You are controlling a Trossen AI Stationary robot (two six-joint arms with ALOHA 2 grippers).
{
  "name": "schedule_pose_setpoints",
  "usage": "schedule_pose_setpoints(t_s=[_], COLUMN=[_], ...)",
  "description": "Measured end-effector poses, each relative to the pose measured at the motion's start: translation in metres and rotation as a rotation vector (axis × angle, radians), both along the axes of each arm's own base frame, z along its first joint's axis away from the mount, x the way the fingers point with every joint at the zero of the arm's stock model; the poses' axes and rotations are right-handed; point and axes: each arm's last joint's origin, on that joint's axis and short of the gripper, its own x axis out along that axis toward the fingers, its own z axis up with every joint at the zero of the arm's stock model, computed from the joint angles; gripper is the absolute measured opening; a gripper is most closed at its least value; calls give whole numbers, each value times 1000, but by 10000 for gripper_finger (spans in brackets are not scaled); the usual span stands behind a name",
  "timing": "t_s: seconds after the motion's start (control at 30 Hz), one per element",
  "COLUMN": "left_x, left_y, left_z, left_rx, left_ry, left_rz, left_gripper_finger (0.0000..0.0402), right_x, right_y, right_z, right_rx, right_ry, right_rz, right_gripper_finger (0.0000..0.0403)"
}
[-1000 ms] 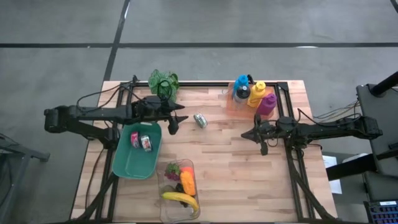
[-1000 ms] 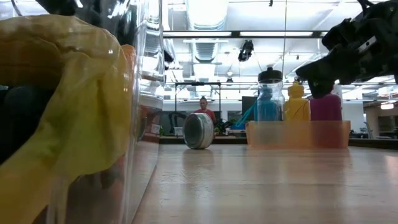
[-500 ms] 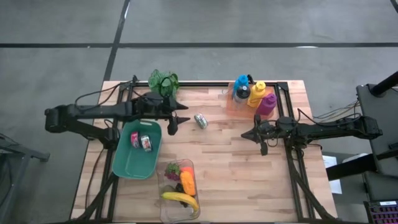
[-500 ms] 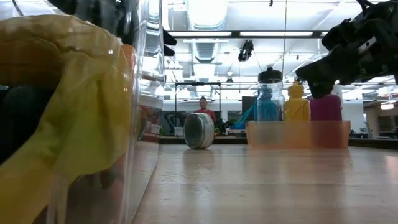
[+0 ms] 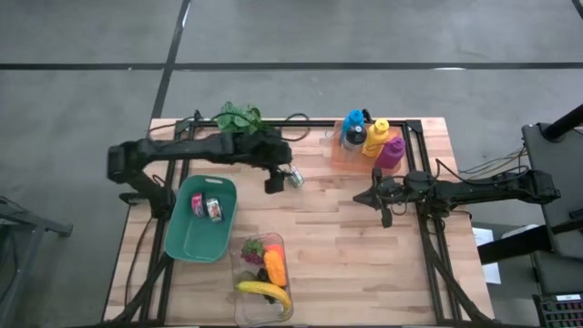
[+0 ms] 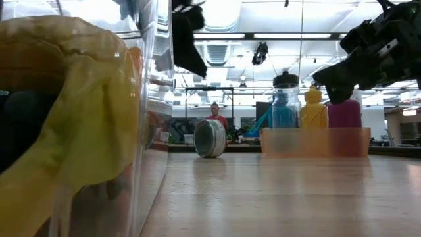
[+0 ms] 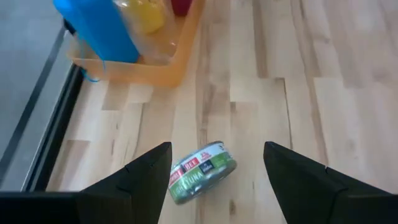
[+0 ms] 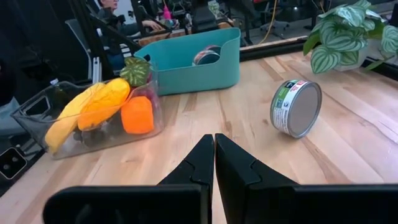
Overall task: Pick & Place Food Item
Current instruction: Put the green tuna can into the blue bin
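Observation:
A tuna can [image 7: 200, 172] with a green label stands on its curved edge on the wooden table [image 5: 346, 246], near the middle toward the far side. It also shows in the high view as the can [image 5: 293, 177] and in the right wrist view as the can [image 8: 296, 107]. My left gripper [image 7: 217, 152] hovers open above it, slanting down, one finger on either side and clear of it. In the high view my left gripper [image 5: 275, 182] is just left of the can. My right gripper [image 5: 384, 208] waits shut above the table's right half, holding nothing.
A teal bin [image 5: 182, 239] holding two cans sits at the left. A clear container [image 5: 246, 305] with a banana and other fruit stands at the near edge. An orange tray [image 5: 339, 153] of bottles and a potted plant [image 5: 239, 117] are at the far edge.
My left gripper has swung from above the teal bin's far side toward the table's right edge, keeping its height and tipping further down. It now hangs over the tuna can, still open. The can has not moved.

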Motion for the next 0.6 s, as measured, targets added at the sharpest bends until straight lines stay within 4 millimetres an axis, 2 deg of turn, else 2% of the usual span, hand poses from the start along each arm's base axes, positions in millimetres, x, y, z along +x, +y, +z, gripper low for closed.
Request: schedule_pose_setpoints(t_s=[0.17, 0.3, 0.43, 0.6], left_x=[25, 36, 40, 37], left_y=[8, 19, 19, 20], left_z=[-10, -14, -19, -16], left_rx=[44, 74, 138, 134], left_ry=[90, 120, 139, 132], left_rz=[-63, -75, -154, -175], left_gripper_finger=[259, 248, 230, 209], right_x=[0, 0, 0, 0], right_y=[0, 0, 0, 0], right_z=[0, 0, 0, 0], right_rx=[0, 0, 0, 0], right_ry=[0, -1, -1, -1], right_rz=[0, 0, 0, 0], right_gripper_finger=[12, 12, 12, 12])
